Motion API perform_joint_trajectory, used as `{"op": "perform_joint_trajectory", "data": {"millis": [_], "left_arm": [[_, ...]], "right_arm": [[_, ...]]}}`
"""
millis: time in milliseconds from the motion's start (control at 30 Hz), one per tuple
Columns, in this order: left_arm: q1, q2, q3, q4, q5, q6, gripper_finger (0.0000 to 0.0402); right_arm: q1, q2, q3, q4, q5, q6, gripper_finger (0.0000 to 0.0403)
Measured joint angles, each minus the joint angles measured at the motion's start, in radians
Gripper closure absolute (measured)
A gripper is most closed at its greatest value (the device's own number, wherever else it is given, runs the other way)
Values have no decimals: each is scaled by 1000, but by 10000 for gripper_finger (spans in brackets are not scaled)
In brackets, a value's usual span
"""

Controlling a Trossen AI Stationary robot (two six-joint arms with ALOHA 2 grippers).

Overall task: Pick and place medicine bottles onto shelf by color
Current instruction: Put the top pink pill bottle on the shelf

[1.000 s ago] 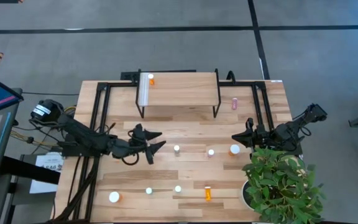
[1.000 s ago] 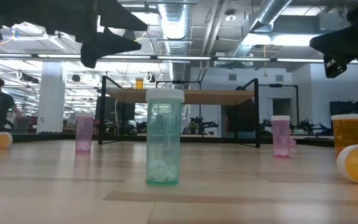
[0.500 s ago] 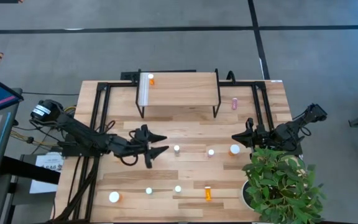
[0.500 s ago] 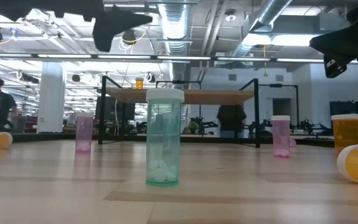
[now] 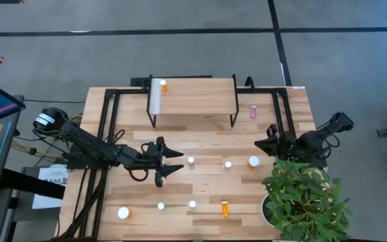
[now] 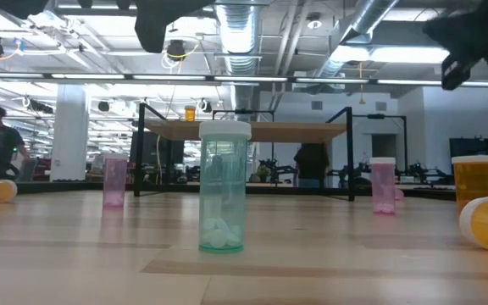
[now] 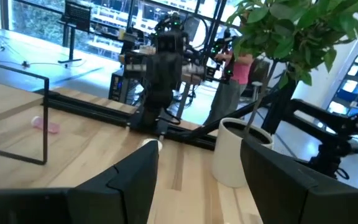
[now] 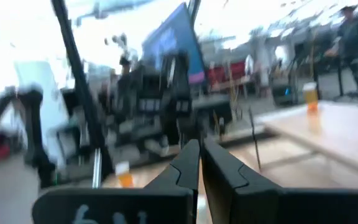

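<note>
Medicine bottles stand and lie scattered on the wooden table. One orange bottle stands on the shelf at its far left corner. A pink one lies right of the shelf. Three stand mid-table. My left gripper hovers open just left of them, above the table, pointing toward the right edge; nothing is between its fingers. My right gripper is shut and empty at the right side, tipped upward.
More bottles sit near the front edge: a wide orange one, two white-capped ones, and an orange one lying down. A potted plant fills the front right corner. Black frame rails run along both sides.
My left gripper has risen, leaving the top of the low view, shifted a little toward the right edge and rolled at the wrist, staying open. My right gripper has tipped upward and risen slightly, staying shut. No bottle has moved.
</note>
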Motion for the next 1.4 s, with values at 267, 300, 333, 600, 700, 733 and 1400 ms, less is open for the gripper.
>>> {"op": "perform_joint_trajectory", "data": {"millis": [267,300,333,600,700,733,1400], "left_arm": [[3,0,0,1,-48,61,186],[3,0,0,1,-56,69,186],[3,0,0,0,-64,76,186],[12,0,0,0,-76,81,186],[12,0,0,0,-76,85,186],[12,0,0,0,-77,84,186],[12,-6,0,0,-286,19,186]], "right_arm": [[-10,0,0,94,17,28,359],[-15,0,0,110,30,48,359],[-21,0,0,128,36,72,359],[-36,-4,118,193,32,46,359],[-36,6,137,186,2,65,359],[-36,17,148,186,-37,64,359],[46,488,617,-917,439,545,359]]}}
